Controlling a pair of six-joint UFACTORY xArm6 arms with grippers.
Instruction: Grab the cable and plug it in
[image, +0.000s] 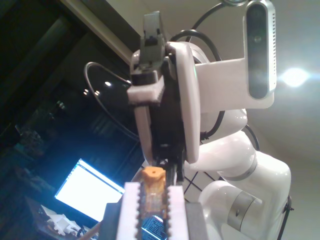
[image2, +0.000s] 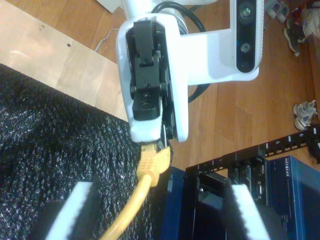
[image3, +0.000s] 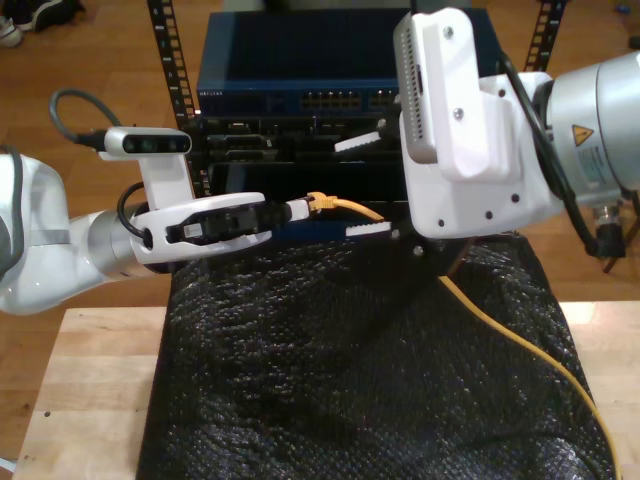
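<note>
Over foam (image3: 350, 380), yellow cable (image3: 345, 206) pinched by my first gripper (image3: 293, 211), my second gripper (image3: 361, 188) spread

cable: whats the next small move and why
Probably close my second gripper on the cable: its fingers stand open around it, right behind the plug end pinched by my first gripper, so the tip looks covered.
</note>
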